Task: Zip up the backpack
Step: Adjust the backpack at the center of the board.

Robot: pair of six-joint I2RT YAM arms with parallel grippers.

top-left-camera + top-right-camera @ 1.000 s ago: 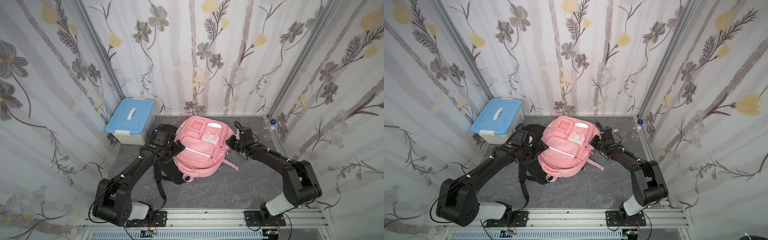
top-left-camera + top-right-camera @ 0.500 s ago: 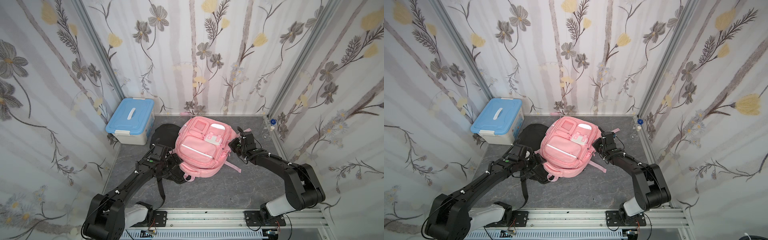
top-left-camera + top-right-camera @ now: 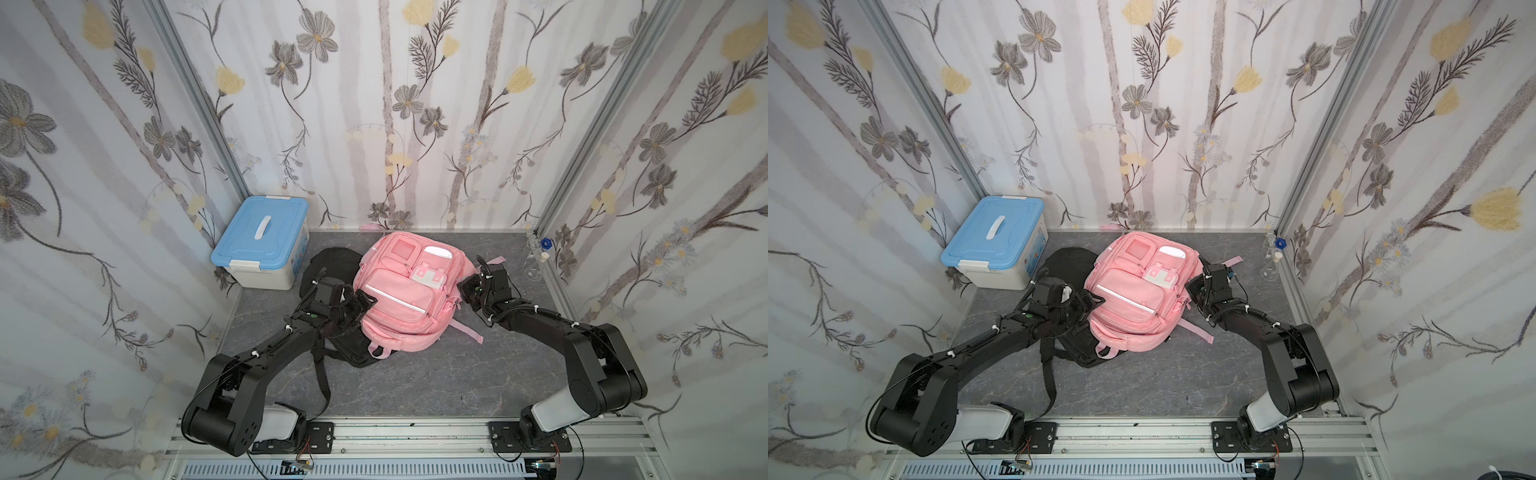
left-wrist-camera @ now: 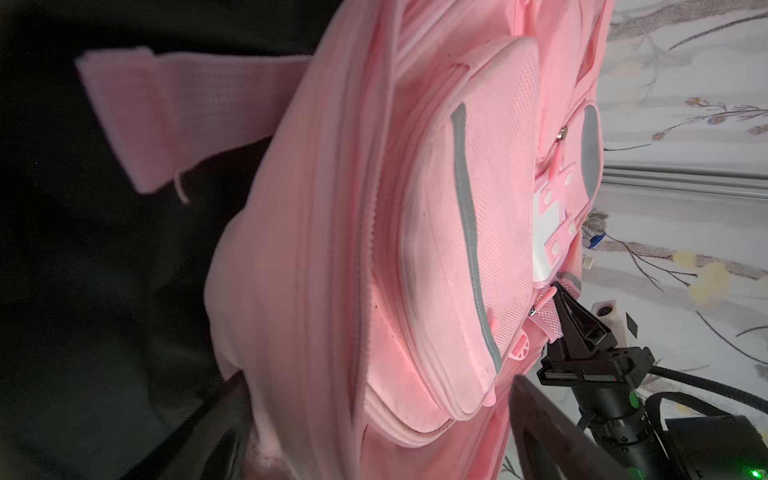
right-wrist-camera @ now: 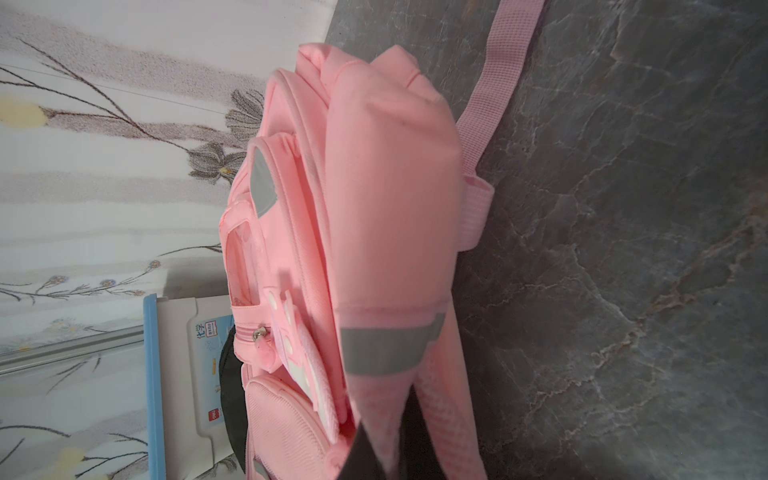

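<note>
Grey marbled surface [image 3: 415, 386], floral walls [image 3: 374, 124]. Item: pink backpack [image 3: 399, 299], front up, centre, overlapping black backpack [image 3: 328, 262]; left gripper [image 3: 361, 305] jaws spread astride one side edge; right gripper [image 3: 461, 287] jaws closed, pinching fabric on opposite side.

Your left arm [image 3: 270, 353] stretches low and forward from its bent elbow, the left gripper [image 3: 360, 308] facing inward with its fingers [image 4: 536, 419] spread wide, while your right arm [image 3: 548, 326] mirrors it, the right gripper [image 3: 463, 287] pinched tightly closed.
</note>
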